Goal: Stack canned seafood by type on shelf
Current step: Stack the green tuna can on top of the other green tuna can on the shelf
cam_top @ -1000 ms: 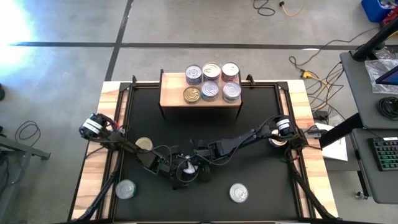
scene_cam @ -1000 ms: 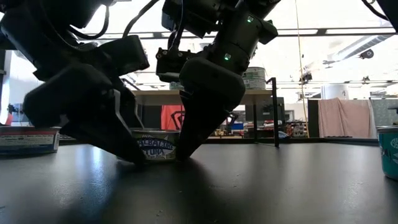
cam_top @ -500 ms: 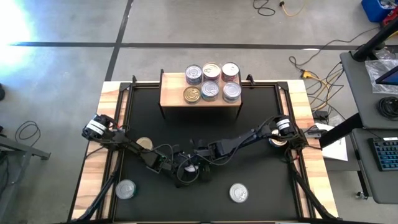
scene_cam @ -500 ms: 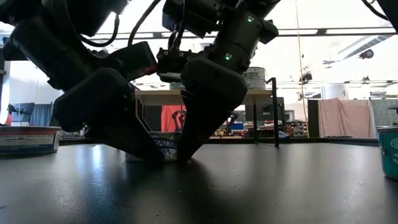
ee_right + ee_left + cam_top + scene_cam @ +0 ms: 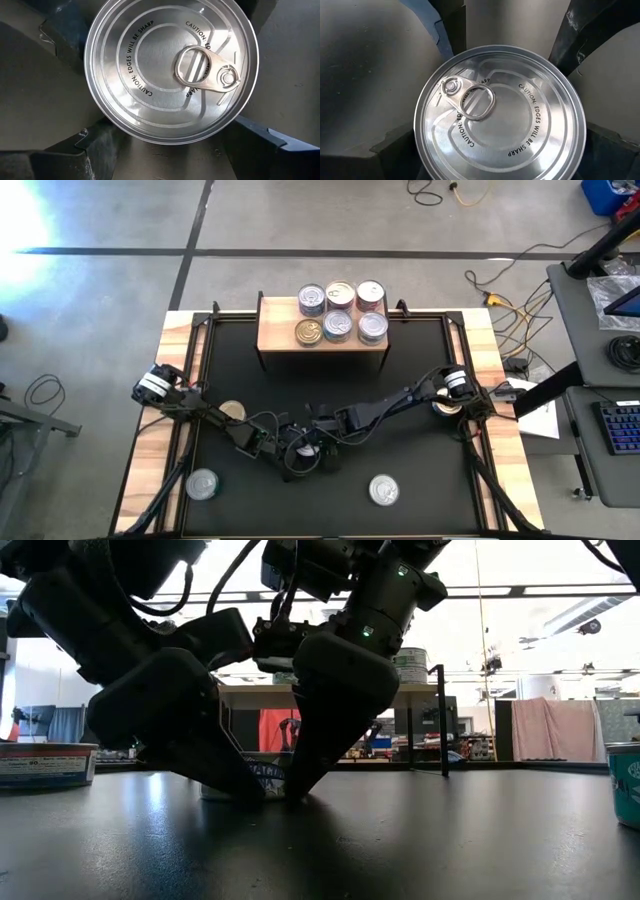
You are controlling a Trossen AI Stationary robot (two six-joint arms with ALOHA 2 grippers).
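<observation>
Both end effectors at one tin, mat centre, toward 6 o'clock.

Tin (image 5: 500, 112): silver lid, ring pull; in the overhead view almost wholly hidden under the arms. Left end effector (image 5: 225, 785): fingers spread wide, astride the tin. Right end effector (image 5: 300, 780): fingers flank the same tin; contact hard to make out. Label in low view mostly blocked. Shelf (image 5: 275, 332) at 12 o'clock, six tins (image 5: 340, 295). Loose tins (image 5: 202, 484) near 7 and 5 o'clock.
</observation>
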